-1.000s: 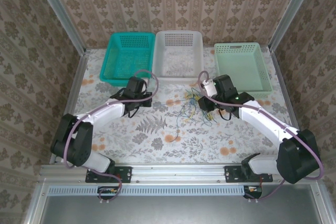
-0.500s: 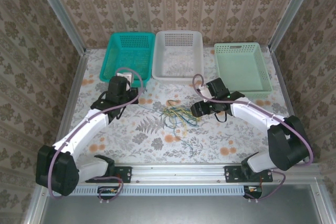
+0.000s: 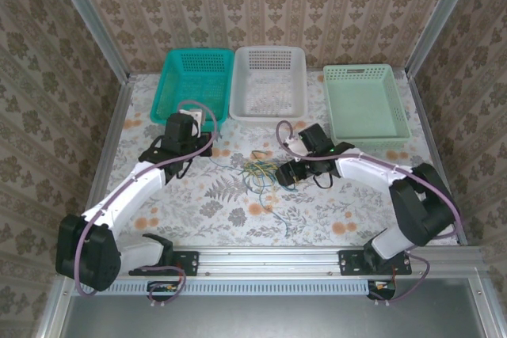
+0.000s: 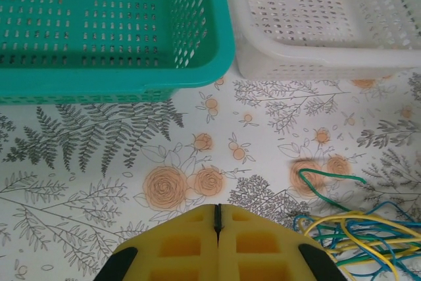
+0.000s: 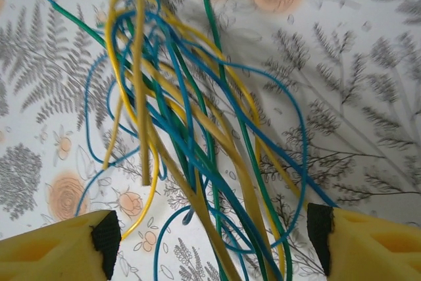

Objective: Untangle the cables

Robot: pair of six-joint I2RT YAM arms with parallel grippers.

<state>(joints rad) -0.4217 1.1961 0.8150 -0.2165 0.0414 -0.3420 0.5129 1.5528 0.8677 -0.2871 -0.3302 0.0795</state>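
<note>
from above, the two arms reach out from the near rail over the floral-print surface (image 3: 238,215). between them, about mid-surface, the cables (image 3: 265,170) lie in one small tangle, too fine from that height to tell strand from strand.

the right wrist view resolves what the overhead one cannot. yellow, green and blue cables (image 5: 197,143) cross and loop over each other, a yellow one bent into a tall arch at upper left and a blue one swinging out wide to the right. the right end effector (image 5: 212,231) is released, its yellow foam pads (image 5: 59,248) standing far apart at the frame's bottom corners. the bundle runs down between them, and neither pad touches a strand that can be seen. overhead, the right end effector (image 3: 283,172) sits at the tangle's right edge.

the left wrist view shows the left end effector (image 4: 218,208) clenched, pad (image 4: 184,245) against pad with a thin dark seam between. the edge of the cables (image 4: 355,235) lies on the cloth just to its right, apart from it. overhead, the left end effector (image 3: 207,146) is left of the tangle.

farther back, three perforated baskets line the far edge: a teal basket (image 3: 198,53), a white basket (image 3: 269,51) and a mint green basket (image 3: 360,68). the left wrist view shows the teal basket (image 4: 223,51) and white basket (image 4: 296,64) side by side, almost touching.
</note>
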